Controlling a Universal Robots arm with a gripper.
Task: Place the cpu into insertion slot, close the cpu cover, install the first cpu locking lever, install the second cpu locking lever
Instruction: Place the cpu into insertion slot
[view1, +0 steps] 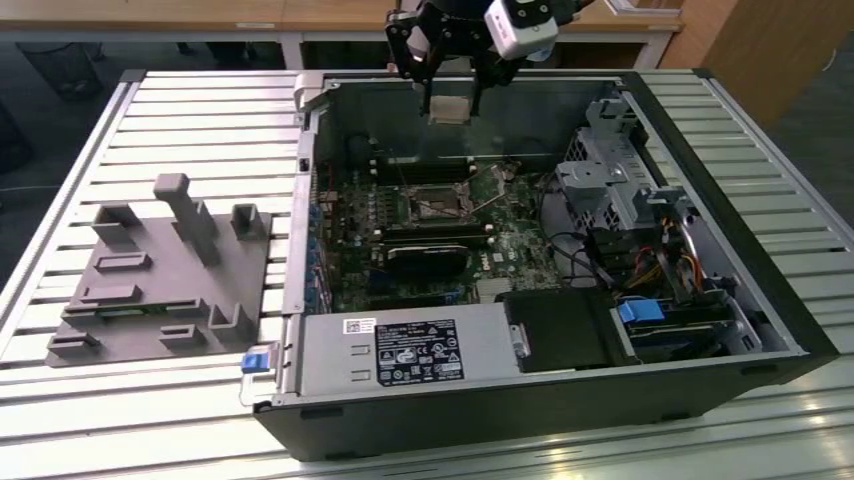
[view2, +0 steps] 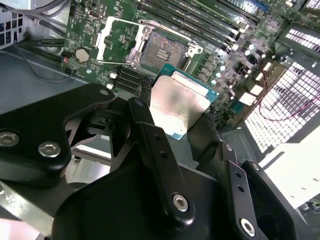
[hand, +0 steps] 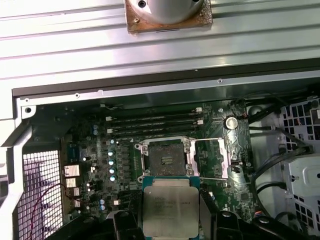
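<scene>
Second wrist view shows the gripper (view2: 177, 107) clamped edgewise on the cpu (view2: 181, 97), held flat to match the insertion slot (view2: 162, 52) beyond its fingertips, whose cpu cover (view2: 114, 42) stands open.

Open air lies over the slot (hand: 167, 159), its cover (hand: 225, 159) folded aside. Memory slots (hand: 150, 122) and case walls (view1: 387, 115) hem it in.

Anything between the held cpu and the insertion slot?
Nothing foreign: in the first wrist view only the slot's own frame edge shows between the cpu and the uncovered insertion slot.
</scene>
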